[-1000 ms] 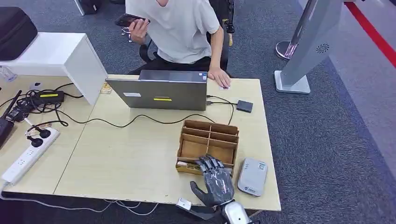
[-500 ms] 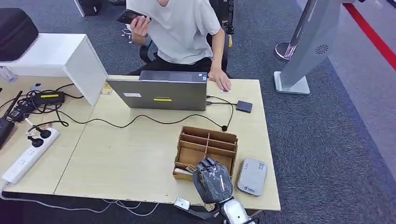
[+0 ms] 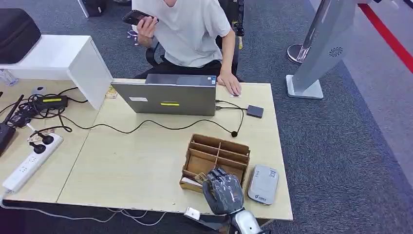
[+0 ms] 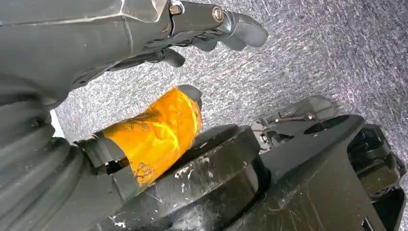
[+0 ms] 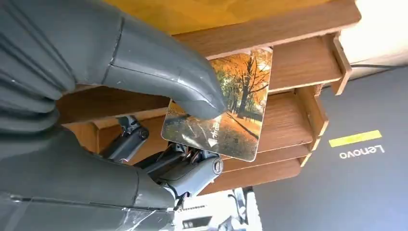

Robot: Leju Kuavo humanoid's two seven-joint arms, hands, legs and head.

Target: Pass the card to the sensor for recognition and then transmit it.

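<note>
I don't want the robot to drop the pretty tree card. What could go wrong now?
The right hand pinches the card near one edge only, so it might slip or twist loose. The card is close above the wooden organizer and could snag a divider as it moves away. The grey reader lies very near the table's edge, so a bump might push it off.

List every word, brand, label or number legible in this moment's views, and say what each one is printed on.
"Lenovo": on the dark grey laptop lid, beside a yellow sticker.
White logo mark on the autumn-tree picture card pinched by the right hand: too small to read.
Yellow label on the grey laptop, head view: blurred.
Print on the grey card sensor: too small to read.
</note>
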